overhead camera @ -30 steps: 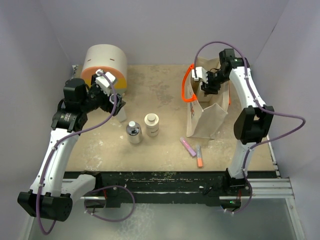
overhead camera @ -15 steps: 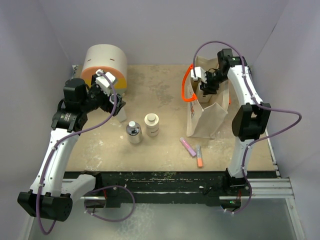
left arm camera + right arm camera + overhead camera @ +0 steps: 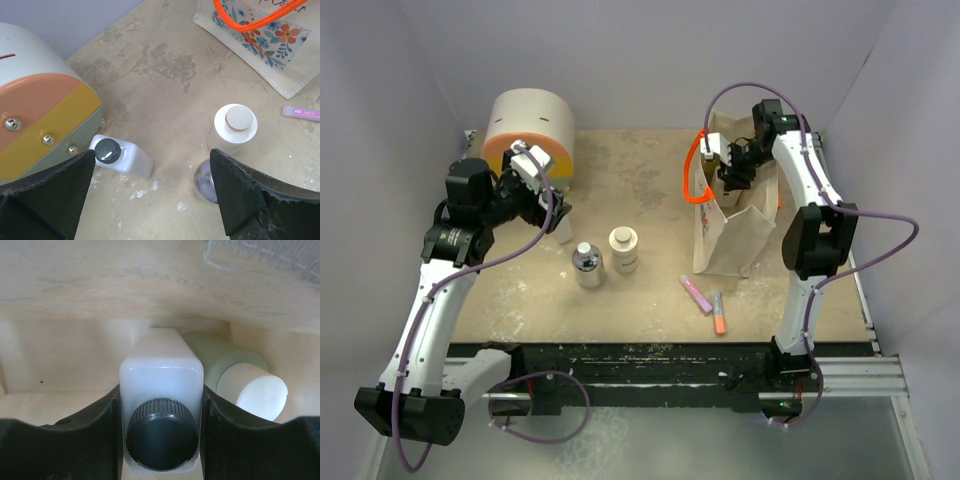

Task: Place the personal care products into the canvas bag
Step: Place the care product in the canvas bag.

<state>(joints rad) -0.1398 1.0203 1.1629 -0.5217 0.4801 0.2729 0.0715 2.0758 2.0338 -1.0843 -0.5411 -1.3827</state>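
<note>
Inside the bag [image 3: 725,245], the right pincer [image 3: 161,412] grips a white bottle [image 3: 161,375] by its flat sides, likely light, stiff, slick plastic; the left pincer [image 3: 150,192] hangs wide open.

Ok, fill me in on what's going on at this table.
The right pincer is down inside the canvas bag, gripping a white bottle with a black cap. A green bottle already lies in the bag beside it. The left pincer hangs open above a second white bottle next to the drawer box. A grey bottle and a cream jar stand on the table, not yet packed.
</note>
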